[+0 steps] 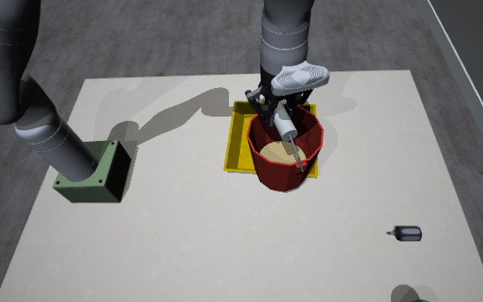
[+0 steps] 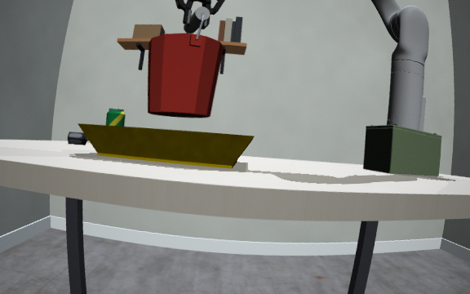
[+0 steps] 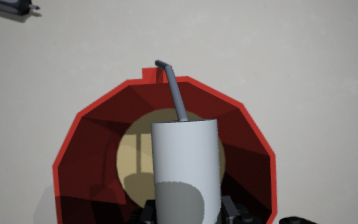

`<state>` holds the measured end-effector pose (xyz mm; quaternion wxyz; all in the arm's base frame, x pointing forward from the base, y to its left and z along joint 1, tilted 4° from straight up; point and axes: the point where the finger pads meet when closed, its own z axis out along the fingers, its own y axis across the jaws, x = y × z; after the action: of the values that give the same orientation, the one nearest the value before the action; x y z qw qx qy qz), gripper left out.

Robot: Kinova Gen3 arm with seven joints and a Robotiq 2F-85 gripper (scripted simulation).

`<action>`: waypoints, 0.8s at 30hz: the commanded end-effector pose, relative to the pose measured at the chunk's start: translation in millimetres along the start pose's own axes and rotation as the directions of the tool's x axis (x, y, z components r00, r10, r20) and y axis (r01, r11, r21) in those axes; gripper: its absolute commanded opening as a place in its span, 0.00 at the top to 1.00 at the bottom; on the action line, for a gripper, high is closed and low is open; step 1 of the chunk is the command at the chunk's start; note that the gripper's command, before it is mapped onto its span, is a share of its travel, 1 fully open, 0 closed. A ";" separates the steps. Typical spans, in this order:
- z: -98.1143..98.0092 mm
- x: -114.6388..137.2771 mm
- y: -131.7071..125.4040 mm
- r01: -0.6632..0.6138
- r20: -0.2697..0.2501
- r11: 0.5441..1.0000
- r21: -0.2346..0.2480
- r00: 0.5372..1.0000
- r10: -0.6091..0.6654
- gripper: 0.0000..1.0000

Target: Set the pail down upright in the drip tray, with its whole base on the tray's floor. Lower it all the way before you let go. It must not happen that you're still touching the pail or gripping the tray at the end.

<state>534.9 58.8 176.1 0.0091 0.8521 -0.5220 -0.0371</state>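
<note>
Landmark: drip tray (image 2: 166,144), yellow, on the table (image 2: 300,184). Behind its left end, a dark small object (image 2: 76,138) and a green can (image 2: 115,118) (both well clear). Higher than the tray but still behind it, not touching it, the red pail (image 2: 183,75) hangs upright; the gripper (image 2: 199,14) pinches its handle grip (image 1: 284,123). Well right of the tray: the green base block (image 2: 402,155).

The pail (image 1: 285,161) looks like smooth, faceted red plastic with a matt skin and a brighter rim; its thin handle wire (image 1: 297,156) reads as dull grey metal, sleeved by a pale matt grip (image 1: 283,123). The drip tray (image 2: 166,144) is flat, unglossy yellow. The worktop (image 1: 208,235) appears as smooth, faintly mottled off-white stone. The pincer (image 1: 277,110) is dark matt plastic or metal.
</note>
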 end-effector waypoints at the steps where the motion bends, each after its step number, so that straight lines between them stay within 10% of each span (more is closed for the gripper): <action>1: -2.4 -12.7 -5.8 0.003 0.001 1.000 0.014 1.000 -0.003 0.90; 24: -2.4 -70.8 -15.6 0.002 0.001 1.000 0.014 1.000 -0.002 0.90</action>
<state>518.1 115.8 179.2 0.0092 0.8523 -0.5217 -0.0361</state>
